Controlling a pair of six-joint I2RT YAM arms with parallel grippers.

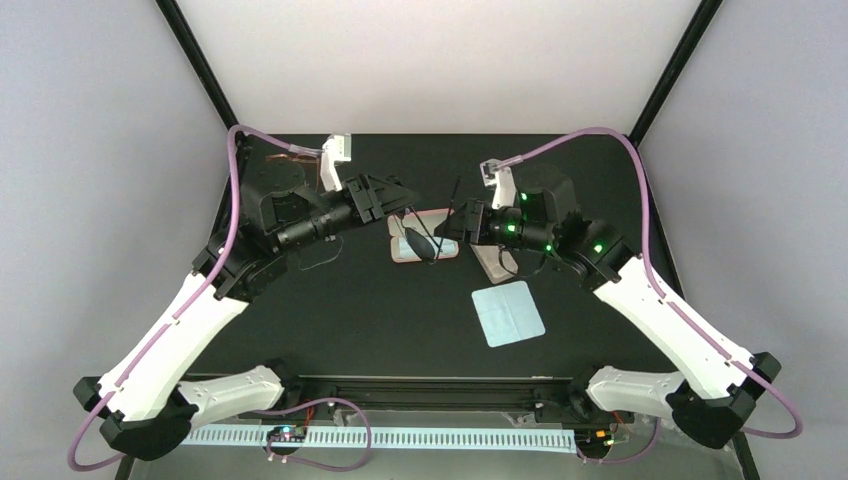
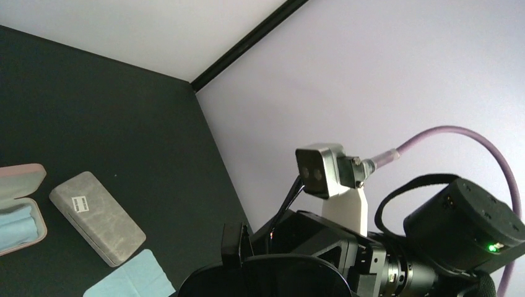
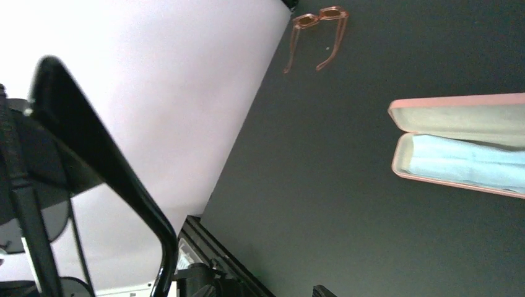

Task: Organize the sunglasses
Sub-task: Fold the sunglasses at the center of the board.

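The sunglasses (image 1: 424, 241) have a thin black frame and dark lenses and hang high above the open pink case (image 1: 443, 214), between both grippers. My left gripper (image 1: 393, 207) is shut on them; in the left wrist view a dark lens (image 2: 266, 279) fills the bottom beside one finger (image 2: 231, 240), and a slim arm rises towards the right wrist. My right gripper (image 1: 457, 222) sits at the sunglasses' right end with jaws apart and nothing between them. In the right wrist view the sunglasses' arm (image 3: 105, 164) crosses close on the left.
A grey oblong case (image 1: 494, 264) lies partly under the right wrist and shows in the left wrist view (image 2: 96, 218). A light blue cloth (image 1: 508, 313) lies nearer the front. Another cloth lies in the pink case (image 3: 461, 162). Orange-framed glasses (image 3: 317, 28) lie at the back left.
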